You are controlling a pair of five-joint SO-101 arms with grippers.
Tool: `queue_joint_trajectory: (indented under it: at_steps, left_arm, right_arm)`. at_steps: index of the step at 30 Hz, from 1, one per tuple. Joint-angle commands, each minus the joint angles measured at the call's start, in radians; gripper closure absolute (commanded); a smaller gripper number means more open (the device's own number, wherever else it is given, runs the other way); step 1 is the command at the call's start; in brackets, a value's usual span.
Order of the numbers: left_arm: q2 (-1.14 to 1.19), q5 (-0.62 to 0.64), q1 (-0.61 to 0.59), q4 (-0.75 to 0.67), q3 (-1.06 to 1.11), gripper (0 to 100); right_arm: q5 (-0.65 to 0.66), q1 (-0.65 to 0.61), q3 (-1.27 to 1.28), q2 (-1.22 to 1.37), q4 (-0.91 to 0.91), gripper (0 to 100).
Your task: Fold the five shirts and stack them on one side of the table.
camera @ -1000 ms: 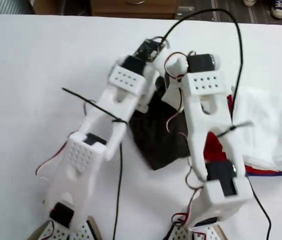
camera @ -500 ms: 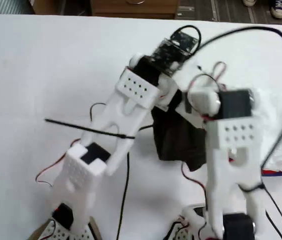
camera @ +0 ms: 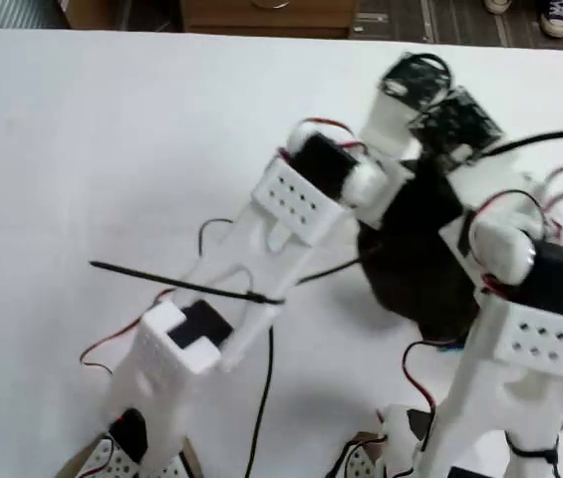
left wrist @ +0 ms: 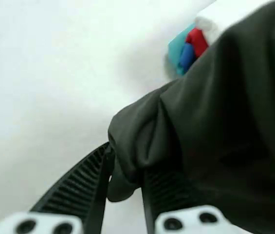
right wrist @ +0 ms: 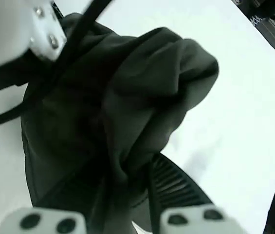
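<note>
Left arm (camera: pixel 261 239) and right arm (camera: pixel 520 349): white moulded plastic links with grids of small round holes, black servo motors (camera: pixel 196 324) set into the joints, thin red wires (camera: pixel 112 336) and a black cable (camera: pixel 261 398) looped alongside. A black cable tie (camera: pixel 161 277) crosses the left arm, and a dark circuit board (camera: pixel 455 119) sits at a wrist. Left gripper (left wrist: pixel 125 165) and right gripper (right wrist: pixel 127 190): black ribbed fingers (left wrist: pixel 81 183) on white mounts with dark round screw holes.

High view overhead, far; wrist views close, all sharing black shirt (camera: pixel 411 269).
</note>
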Motion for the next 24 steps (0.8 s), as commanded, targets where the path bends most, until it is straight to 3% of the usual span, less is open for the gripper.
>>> queue_joint_trajectory:
  at_steps: [1, 6, 14, 18, 24]
  left_arm:
    - [-0.044, 0.006, 0.046, -0.106, -0.022, 98]
    - [0.048, 0.006, 0.063, -0.209, -0.024, 98]
    - [0.072, 0.006, 0.012, -0.249, -0.025, 98]
    - [0.078, 0.006, -0.018, -0.250, -0.025, 98]
    - [0.083, 0.006, -0.035, -0.310, -0.015, 97]
  right_arm:
    - [0.008, 0.079, -0.005, -0.033, -0.002, 97.8]
    - [0.048, 0.185, 0.061, -0.030, -0.068, 97.8]
    - [0.100, 0.354, 0.336, -0.027, -0.371, 97.8]
    - [0.100, 0.381, 0.396, -0.012, -0.467, 97.8]
    - [0.094, 0.407, 0.370, 0.105, -0.472, 97.8]
